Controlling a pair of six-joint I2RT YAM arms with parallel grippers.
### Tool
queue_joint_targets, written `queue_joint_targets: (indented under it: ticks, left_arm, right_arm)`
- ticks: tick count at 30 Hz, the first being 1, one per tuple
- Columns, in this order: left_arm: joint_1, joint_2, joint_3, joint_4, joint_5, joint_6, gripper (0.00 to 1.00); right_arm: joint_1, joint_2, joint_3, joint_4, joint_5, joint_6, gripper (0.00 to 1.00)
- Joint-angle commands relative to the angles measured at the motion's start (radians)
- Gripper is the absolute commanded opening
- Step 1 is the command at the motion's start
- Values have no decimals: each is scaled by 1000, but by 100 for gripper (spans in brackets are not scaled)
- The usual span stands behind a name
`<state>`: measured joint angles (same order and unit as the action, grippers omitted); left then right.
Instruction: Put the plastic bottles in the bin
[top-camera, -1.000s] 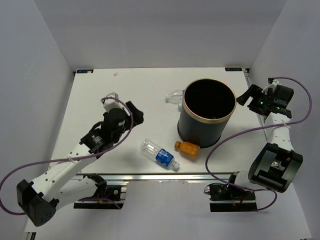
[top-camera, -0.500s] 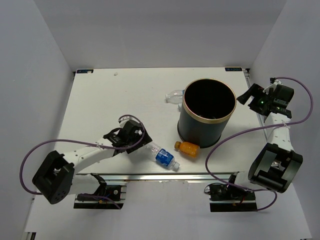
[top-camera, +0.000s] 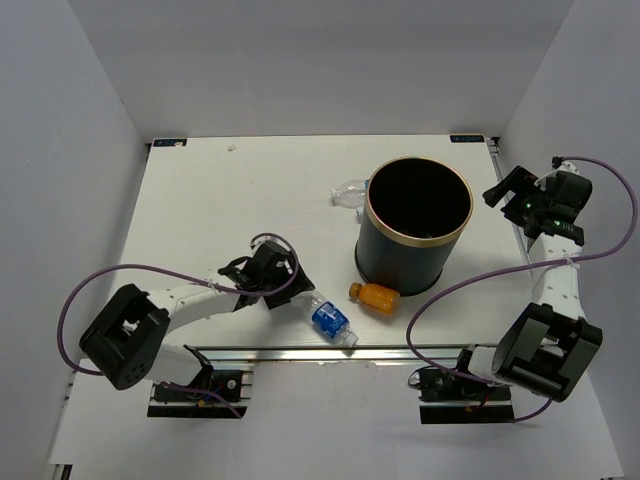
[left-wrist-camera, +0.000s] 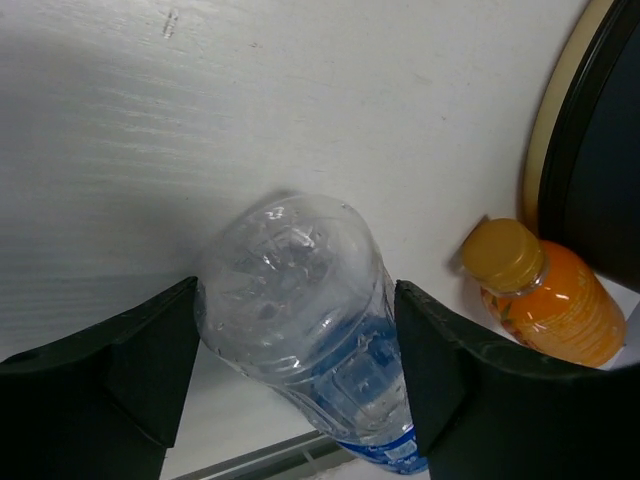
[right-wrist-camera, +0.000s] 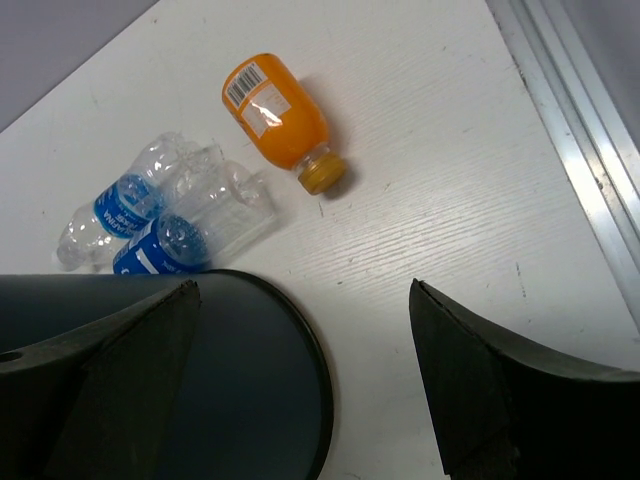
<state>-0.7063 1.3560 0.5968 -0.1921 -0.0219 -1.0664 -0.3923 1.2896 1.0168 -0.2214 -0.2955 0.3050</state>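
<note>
White tabletop (top-camera: 220, 200) carries the black bin (top-camera: 400, 262) right of centre. Left tool (top-camera: 288, 293) sits low, jaws spread wide astride the base of the blue-labelled bottle (top-camera: 325, 318), which lies near the front edge beside the orange bottle (top-camera: 377, 298). Right tool (top-camera: 503, 192) hangs wide open beside the bin.

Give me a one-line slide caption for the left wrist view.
Left gripper, open, straddles the base of a blue-labelled clear bottle lying on the table; orange bottle and black bin nearby.
</note>
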Motion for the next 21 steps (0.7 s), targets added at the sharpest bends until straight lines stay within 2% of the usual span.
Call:
queue_joint_targets:
  ticks: [1, 6, 9, 12, 16, 17, 21]
  left_arm:
    - [-9, 37, 0, 52, 20, 13, 79]
    - [-9, 80, 43, 60, 45, 48, 53]
    - [-9, 92, 98, 20, 36, 81, 43]
    - [-9, 81, 147, -18, -15, 121, 29]
    - [-7, 25, 190, -67, -68, 164, 3]
    - [-9, 6, 198, -76, -79, 184, 0]
    - [-7, -121, 231, -122, -163, 227, 0]
  right_arm:
    - [-2, -19, -4, 44, 42, 14, 89]
    - [-2, -6, -9, 60, 13, -12, 89]
    - [-2, 26, 15, 44, 19, -41, 89]
    - [-2, 40, 14, 51, 19, -49, 89]
    - [-2, 43, 9, 60, 7, -43, 89]
    - [-2, 45, 9, 62, 7, -43, 89]
    - [-2, 50, 8, 62, -4, -37, 89]
